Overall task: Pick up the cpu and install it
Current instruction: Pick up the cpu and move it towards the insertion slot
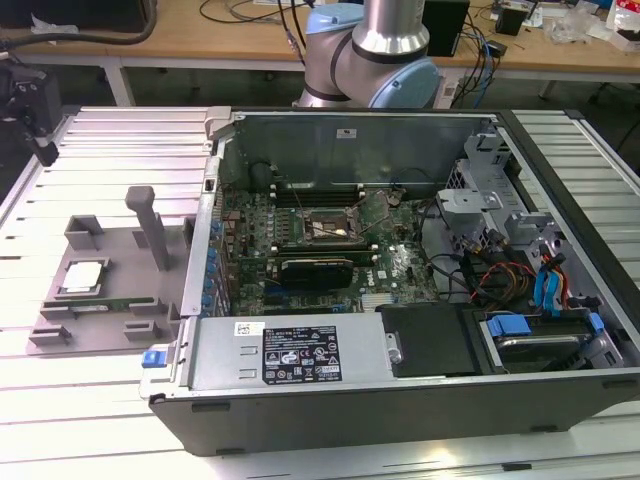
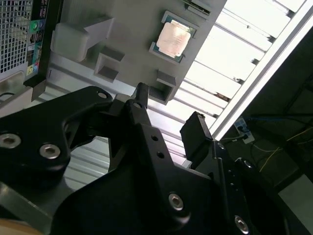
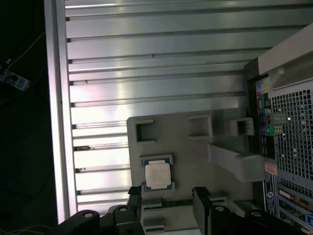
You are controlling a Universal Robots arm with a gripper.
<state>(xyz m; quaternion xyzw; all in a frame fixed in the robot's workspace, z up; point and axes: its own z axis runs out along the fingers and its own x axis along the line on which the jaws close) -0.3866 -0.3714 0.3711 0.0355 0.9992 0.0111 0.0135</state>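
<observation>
- The gripper (image 3: 167, 197) stands with its two black fingers (image 3: 134, 196) wide apart. Nothing is between them, and in both wrist views only the grey fixture and the slatted table show through the gap.
- In the second wrist view the gripper (image 2: 168, 107) hangs over the edge of the grey fixture (image 2: 132, 29). Neither fingertip touches anything I can see.
- In the first wrist view the cpu (image 3: 158, 175) lies just beyond the fingertips, lined up with the gap between them and clear of both.
- The cpu (image 1: 82, 277) sits flat in a shallow recess of the grey fixture (image 1: 115, 250), at the exterior view's left and outside the computer case (image 1: 400, 390).
- It is a small square chip with a silvery metal lid and a thin darker, greenish border around it. In the second wrist view the lid of the cpu (image 2: 173, 39) catches a warm, pinkish glare.
- A long green memory stick (image 1: 90, 304) lies along the fixture's near edge, just beside the cpu.
- The case lies open on its side on the slatted table (image 1: 120, 140). The black-framed socket (image 1: 330, 228) on its motherboard is well apart from the cpu, with the case wall between them.
- The arm's base (image 1: 385, 50) rises behind the case at the top centre of the exterior view.
</observation>
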